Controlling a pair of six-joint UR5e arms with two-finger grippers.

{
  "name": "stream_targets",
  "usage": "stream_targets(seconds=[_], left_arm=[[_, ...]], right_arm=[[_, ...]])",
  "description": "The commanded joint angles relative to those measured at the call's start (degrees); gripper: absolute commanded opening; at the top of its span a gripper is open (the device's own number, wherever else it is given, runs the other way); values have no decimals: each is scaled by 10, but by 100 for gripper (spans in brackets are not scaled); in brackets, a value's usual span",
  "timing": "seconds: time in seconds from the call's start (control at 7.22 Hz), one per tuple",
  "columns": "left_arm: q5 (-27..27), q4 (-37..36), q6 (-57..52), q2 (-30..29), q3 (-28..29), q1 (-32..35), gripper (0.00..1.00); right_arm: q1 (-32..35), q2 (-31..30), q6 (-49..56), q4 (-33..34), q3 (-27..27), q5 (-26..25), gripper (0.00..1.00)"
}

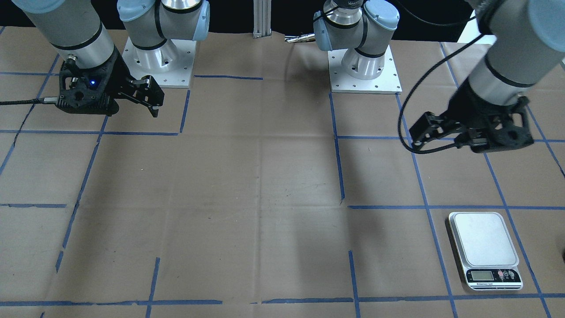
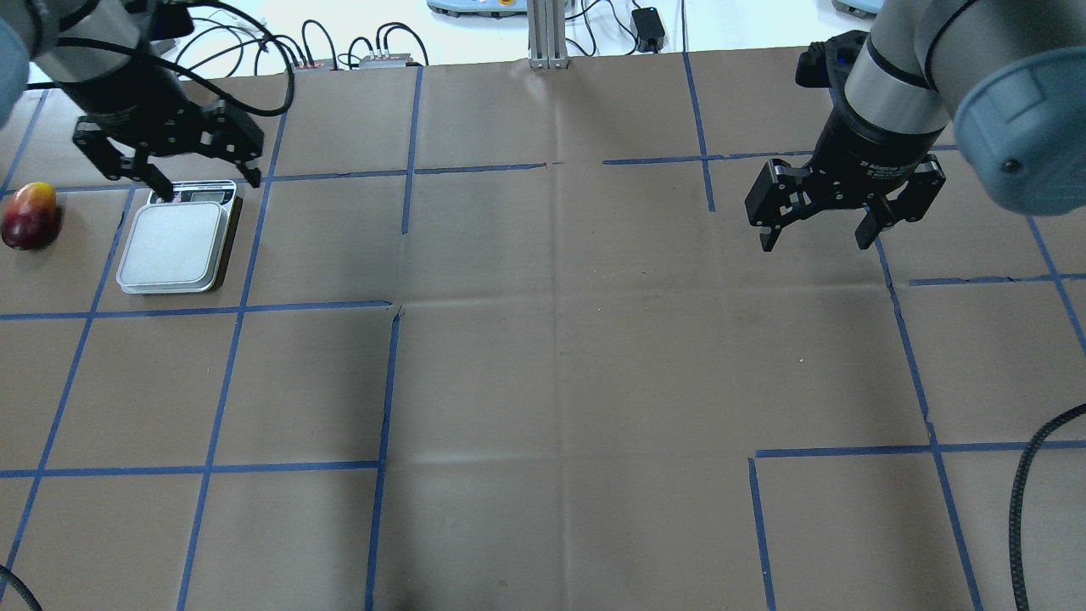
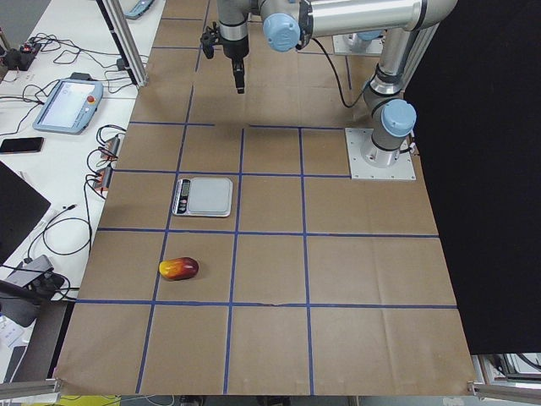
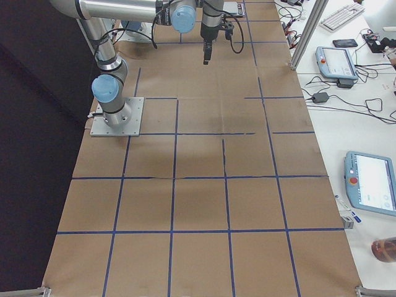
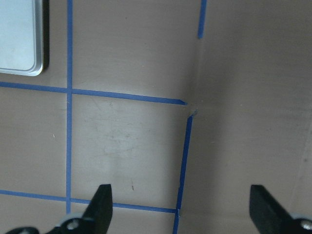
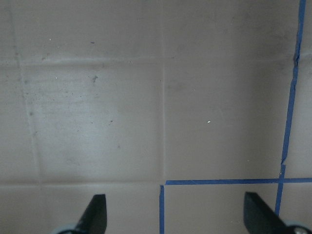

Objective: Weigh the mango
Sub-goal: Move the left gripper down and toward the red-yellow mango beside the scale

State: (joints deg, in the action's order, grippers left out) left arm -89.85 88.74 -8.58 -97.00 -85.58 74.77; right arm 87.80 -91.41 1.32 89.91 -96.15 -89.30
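The mango (image 2: 30,216), dark red fading to yellow, lies on the brown paper at the table's far left, left of the scale (image 2: 178,246); it also shows in the exterior left view (image 3: 179,268). It is out of both wrist views. The silver scale (image 1: 483,247) has an empty platform. My left gripper (image 2: 165,161) is open and empty, raised over bare paper beside the scale; in the left wrist view (image 5: 183,214) only a corner of the scale (image 5: 19,39) shows. My right gripper (image 2: 819,216) is open and empty, raised above bare paper on the right side, also seen in the right wrist view (image 6: 178,217).
The table is covered in brown paper with a grid of blue tape lines (image 2: 390,390). The arm bases (image 1: 364,66) stand at the robot's edge. Cables and control tablets (image 4: 371,189) lie on the white benches beyond the table's far edge.
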Motion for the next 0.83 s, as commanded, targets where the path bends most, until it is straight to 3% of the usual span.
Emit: stream_targets(seconds=[0.0, 0.14, 0.69], left_arm=[[0, -36, -154, -71, 56, -143, 100], [0, -44, -186, -131, 108, -185, 100], [-2, -13, -245, -420, 463, -252, 100]], right_arm=[[0, 0, 0, 0, 0, 0, 100], [0, 0, 0, 0, 0, 0, 100], [0, 0, 0, 0, 0, 0, 100]])
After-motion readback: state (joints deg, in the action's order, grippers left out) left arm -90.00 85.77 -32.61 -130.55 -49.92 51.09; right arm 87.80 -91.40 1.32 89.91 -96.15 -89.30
